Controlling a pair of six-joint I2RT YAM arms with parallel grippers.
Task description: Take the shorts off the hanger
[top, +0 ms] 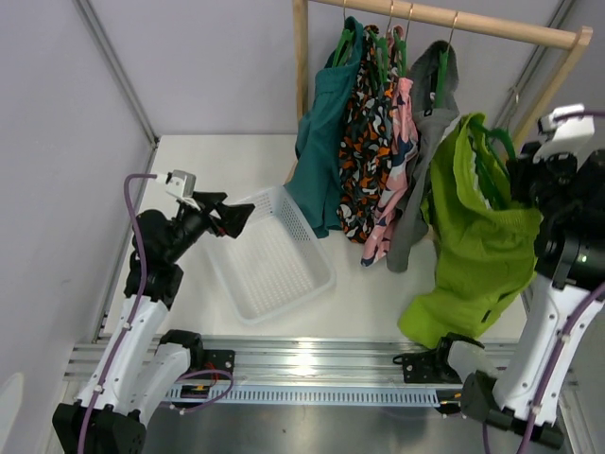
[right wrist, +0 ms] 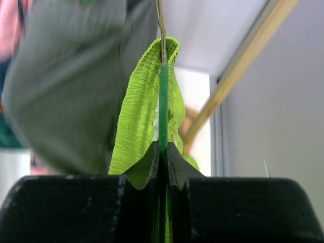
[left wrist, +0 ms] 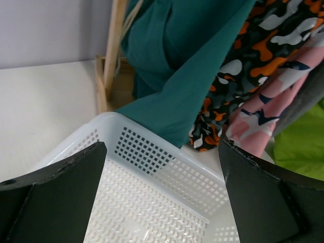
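Observation:
The lime-green shorts (top: 473, 236) hang at the right of the top view, draped down from the dark-green hanger (top: 498, 142). My right gripper (top: 526, 184) is shut on the hanger; in the right wrist view its jaws (right wrist: 163, 152) pinch the green bar (right wrist: 163, 106), with the shorts' ribbed waistband (right wrist: 136, 111) looped round it and the metal hook above. My left gripper (top: 238, 218) is open and empty, held over the far-left corner of the white basket (top: 284, 274); the wrist view shows its wide-apart fingers (left wrist: 61, 197) above the basket's mesh floor (left wrist: 152, 202).
A wooden rail (top: 454, 21) on an upright post (top: 301, 57) carries a teal garment (top: 326, 132), an orange-black patterned one (top: 369, 142), a pink one (top: 402, 161) and a grey one (top: 430, 123). The teal garment hangs over the basket's far corner.

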